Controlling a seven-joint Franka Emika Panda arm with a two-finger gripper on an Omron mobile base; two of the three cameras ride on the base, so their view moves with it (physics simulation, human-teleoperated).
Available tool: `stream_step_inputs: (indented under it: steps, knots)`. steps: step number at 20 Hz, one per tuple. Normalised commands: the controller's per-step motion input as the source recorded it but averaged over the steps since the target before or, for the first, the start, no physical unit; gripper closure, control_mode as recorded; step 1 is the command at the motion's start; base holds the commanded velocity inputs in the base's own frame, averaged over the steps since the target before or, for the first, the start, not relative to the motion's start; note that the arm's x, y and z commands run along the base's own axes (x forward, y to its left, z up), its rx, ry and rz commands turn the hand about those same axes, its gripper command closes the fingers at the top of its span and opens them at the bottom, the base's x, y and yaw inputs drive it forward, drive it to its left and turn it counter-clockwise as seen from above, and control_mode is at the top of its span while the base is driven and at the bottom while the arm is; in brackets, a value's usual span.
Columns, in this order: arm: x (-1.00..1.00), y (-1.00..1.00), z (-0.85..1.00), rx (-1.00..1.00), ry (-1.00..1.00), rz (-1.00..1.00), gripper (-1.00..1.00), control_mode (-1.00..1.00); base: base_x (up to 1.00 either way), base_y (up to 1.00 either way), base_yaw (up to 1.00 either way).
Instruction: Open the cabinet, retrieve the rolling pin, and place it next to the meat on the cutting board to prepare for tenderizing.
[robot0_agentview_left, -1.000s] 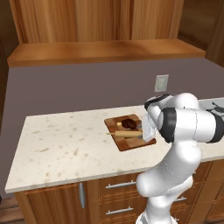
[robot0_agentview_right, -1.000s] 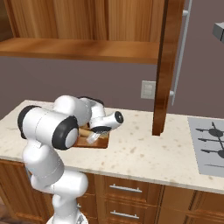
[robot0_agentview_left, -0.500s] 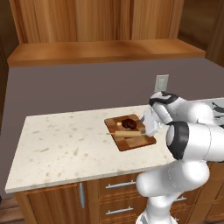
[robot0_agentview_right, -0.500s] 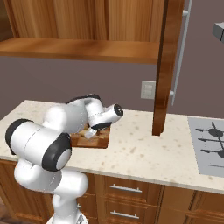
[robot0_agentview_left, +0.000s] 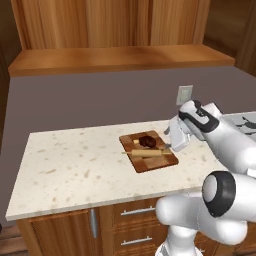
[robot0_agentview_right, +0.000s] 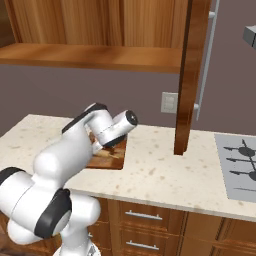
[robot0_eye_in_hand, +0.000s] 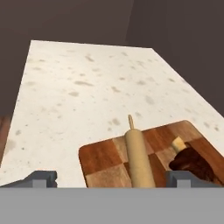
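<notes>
We see the cabinet (robot0_agentview_right: 100, 22) of reddish-brown wood running along the wall above the work area; one panelled door (robot0_agentview_right: 190, 75) with a long silver bar handle (robot0_agentview_right: 207, 65) stands swung out, edge-on to the right base view. Below it lies the pale speckled bench (robot0_agentview_left: 75, 165), with drawers (robot0_agentview_left: 135, 225) under its front edge and a cooktop (robot0_agentview_right: 240, 165) at its right end. A wall outlet (robot0_agentview_left: 184, 94) sits on the grey wall behind the bench.

We locate the cutting board (robot0_agentview_left: 142, 162), checkered in dark and light brown, flat on the bench near its rear right part. The rolling pin (robot0_agentview_left: 145, 152) lies flat across the board, one thin end handle reaching past the board's edge. The meat (robot0_agentview_left: 147, 141), a dark lump, rests on the board just beside the pin, on the wall side. A tiny pale yellow piece (robot0_eye_in_hand: 178, 143) lies next to the meat.

The end effector (robot0_agentview_left: 172, 145) hangs just right of the board, above the pin's near end. Its jaws stand fully apart and grip nothing.
</notes>
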Motion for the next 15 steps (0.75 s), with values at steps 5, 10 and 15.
stream_step_inputs:
  steps: [5, 10, 15]
  knots:
    - [-0.62, 0.23, 0.44, 0.0, 0.0, -0.06, -1.0, -1.0, 0.0, 0.0, 0.0]
    - [-0.7, 0.25, 0.46, 0.0, 0.0, -0.07, -1.0, -1.0, 0.0, 0.0, 0.0]
    - [-0.78, 0.25, 0.48, 0.0, 0.0, -0.07, -1.0, -1.0, 0.0, 0.0, 0.0]
